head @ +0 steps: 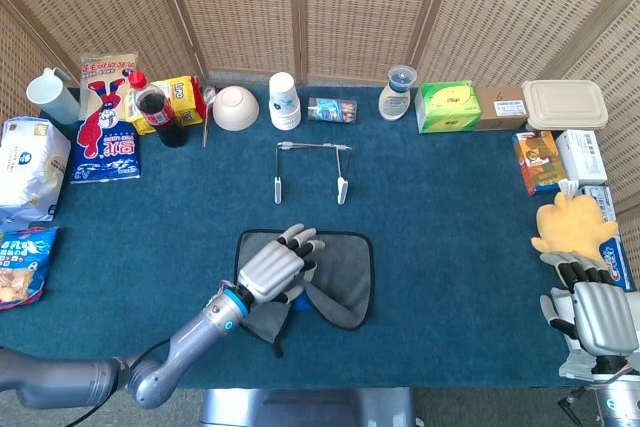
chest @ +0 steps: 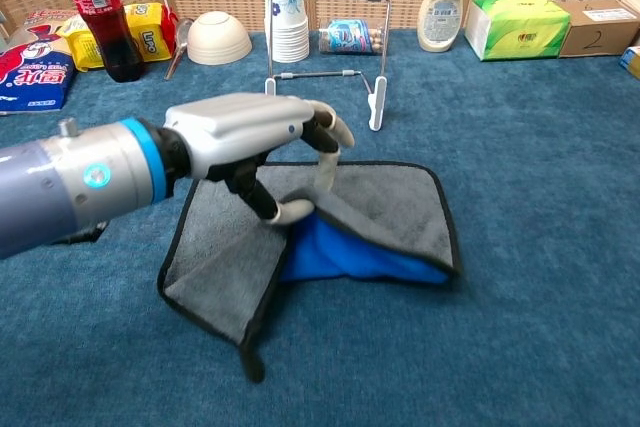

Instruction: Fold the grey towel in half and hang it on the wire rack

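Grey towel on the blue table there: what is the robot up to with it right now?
The left hand pinches the near edge of the grey towel with black trim and holds it lifted above the table, so the cloth is partly doubled over, its far edge lying on the blue table cover. The fold is not finished. The wire rack with white feet stands bare just beyond the towel. The right hand is held still above the table's edge, touching nothing of the task.

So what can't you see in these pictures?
- Right hand: head view only, by the right edge; its fingers are too small to tell whether they are open or curled.
- Towel: in the chest view, the left hand hides the grip spot.
- Towel's near edge: blurred in the chest view.
- Rack: small from above in the head view.
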### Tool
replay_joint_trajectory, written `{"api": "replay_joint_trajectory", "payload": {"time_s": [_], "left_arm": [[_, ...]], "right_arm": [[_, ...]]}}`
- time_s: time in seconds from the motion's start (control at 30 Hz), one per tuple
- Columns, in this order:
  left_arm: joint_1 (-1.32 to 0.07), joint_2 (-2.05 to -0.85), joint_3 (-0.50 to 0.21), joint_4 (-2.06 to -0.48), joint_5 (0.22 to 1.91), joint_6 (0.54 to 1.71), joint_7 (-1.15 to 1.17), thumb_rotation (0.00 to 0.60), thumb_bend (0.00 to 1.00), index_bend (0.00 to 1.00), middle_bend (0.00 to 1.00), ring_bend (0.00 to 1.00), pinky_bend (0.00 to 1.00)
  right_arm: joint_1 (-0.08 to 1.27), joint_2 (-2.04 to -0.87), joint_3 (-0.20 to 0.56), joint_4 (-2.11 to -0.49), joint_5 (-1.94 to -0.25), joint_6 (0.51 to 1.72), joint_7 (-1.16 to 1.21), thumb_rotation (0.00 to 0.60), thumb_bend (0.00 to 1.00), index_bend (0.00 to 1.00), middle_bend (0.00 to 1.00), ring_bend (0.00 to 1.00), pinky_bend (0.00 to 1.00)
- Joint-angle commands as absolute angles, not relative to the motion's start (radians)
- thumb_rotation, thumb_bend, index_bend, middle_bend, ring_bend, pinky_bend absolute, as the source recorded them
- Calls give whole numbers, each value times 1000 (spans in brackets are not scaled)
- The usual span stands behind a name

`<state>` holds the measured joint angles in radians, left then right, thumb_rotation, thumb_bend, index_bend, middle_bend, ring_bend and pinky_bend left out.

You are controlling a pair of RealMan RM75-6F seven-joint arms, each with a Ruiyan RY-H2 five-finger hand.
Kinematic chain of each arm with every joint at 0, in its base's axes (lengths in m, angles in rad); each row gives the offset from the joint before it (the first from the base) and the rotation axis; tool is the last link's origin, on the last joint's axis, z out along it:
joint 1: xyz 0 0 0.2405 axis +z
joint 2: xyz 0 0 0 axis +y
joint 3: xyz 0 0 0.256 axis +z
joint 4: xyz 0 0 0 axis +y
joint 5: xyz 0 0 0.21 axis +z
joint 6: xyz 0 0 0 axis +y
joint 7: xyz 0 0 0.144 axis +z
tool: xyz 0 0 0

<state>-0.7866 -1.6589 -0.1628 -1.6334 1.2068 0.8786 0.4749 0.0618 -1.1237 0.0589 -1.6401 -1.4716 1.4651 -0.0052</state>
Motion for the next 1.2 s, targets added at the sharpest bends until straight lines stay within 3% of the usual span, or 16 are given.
{"api": "replay_joint_trajectory", "payload": {"time_s": [0.03, 0.93, 1.2], "left_arm": [[-816, -1676, -184, -1580, 1194, 864, 463, 600, 330, 517, 168, 0, 0], [-906, -1789, -170, -1338, 1173, 852, 480, 600, 329, 512, 132, 0, 0], [-909, -1801, -172, -1305, 1162, 861, 480, 600, 328, 460, 120, 0, 0]], "right_arm": [[61, -1124, 59, -1640, -1469, 1465, -5, 600, 375, 246, 261, 204, 203], [40, -1118, 58, -1634, -1452, 1477, 5, 600, 374, 245, 261, 204, 203], [35, -1116, 59, -1642, -1449, 1480, 0, 600, 375, 245, 261, 204, 203]]}}
